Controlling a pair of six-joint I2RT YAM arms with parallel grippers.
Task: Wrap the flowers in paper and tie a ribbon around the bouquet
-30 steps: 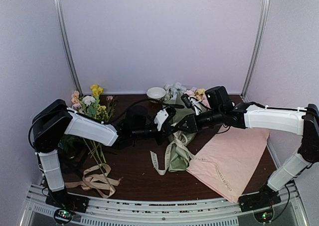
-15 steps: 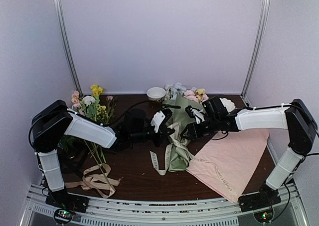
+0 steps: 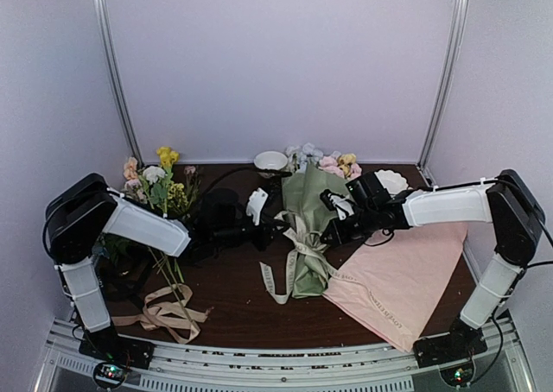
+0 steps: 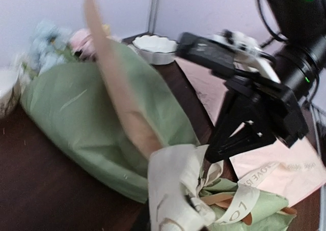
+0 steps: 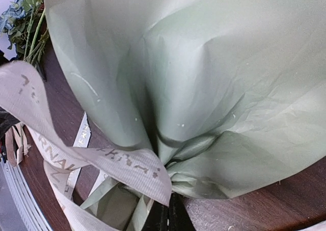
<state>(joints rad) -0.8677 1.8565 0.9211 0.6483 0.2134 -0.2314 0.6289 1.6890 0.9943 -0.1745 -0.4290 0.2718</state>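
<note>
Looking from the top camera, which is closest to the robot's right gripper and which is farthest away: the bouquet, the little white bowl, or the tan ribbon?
Starting from the right gripper:
1. The bouquet, right beside it, in the middle.
2. The white bowl, farther off at the back.
3. The tan ribbon, farthest, down at the front left.

Bare desk (image 3: 229, 293) lies open at lower centre, between the tan ribbon (image 3: 164, 310) at lower left and the bouquet (image 3: 307, 228) mid-frame. The left arm (image 3: 147, 224) and right arm (image 3: 441, 206) bar the middle band. A pink sheet (image 3: 406, 280) covers lower right; loose flowers (image 3: 160, 189) crowd the left, a bowl (image 3: 270, 161) the back.
</note>
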